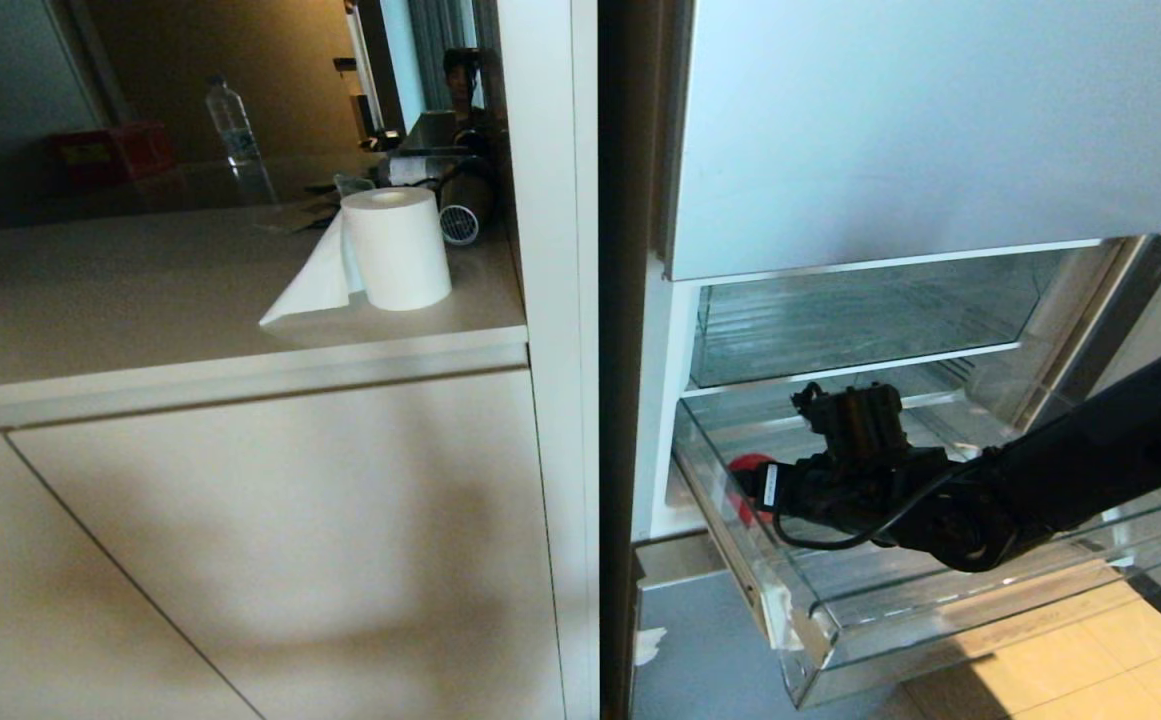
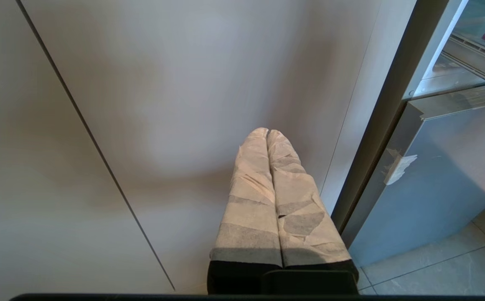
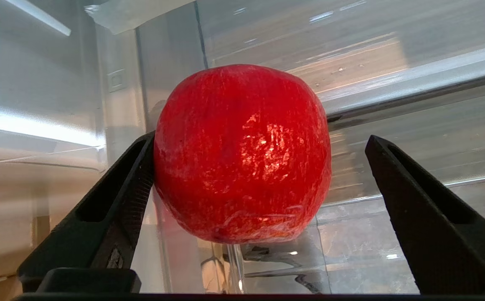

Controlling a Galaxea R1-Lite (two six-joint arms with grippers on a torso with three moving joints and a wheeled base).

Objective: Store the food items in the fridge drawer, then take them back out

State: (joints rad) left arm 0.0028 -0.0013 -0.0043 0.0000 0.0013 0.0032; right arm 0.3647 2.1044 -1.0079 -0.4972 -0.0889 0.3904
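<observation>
**Apple in the drawer, jaws spread: storing half looks about done**

Nearest the robot: the pulled-out clear plastic fridge drawer (image 1: 840, 625) with its thick front lip, jutting over the pale tiled floor (image 1: 1090, 660). The right gripper (image 1: 755, 488), black, reaches into it from the right. In the right wrist view its two black fingers (image 3: 112, 200) stand wide apart on either side of the round red apple-like fruit (image 3: 242, 152); one finger touches or nearly touches the skin, the other is clear of it. No grip, then. The fruit sits at the drawer's left end, against the clear side wall; whether it rests fully on the drawer floor I cannot tell.

Judgement: fruit placed or just being let go; drawer not yet pushed shut; taking it back out is all to come. No other food visible.

Left gripper (image 2: 268, 133): parked low before the pale cabinet door (image 2: 184, 83), its tape-wrapped fingers pressed together, holding nothing.

Further back: a second clear drawer (image 1: 860, 320) above, apparently bare, under the pale blue-grey fridge door (image 1: 940, 130).

Left of the fridge: beige countertop (image 1: 140, 300), white paper roll (image 1: 395, 245) with a loose tail, clear water bottle (image 1: 232, 125) beyond, dim room behind.
</observation>
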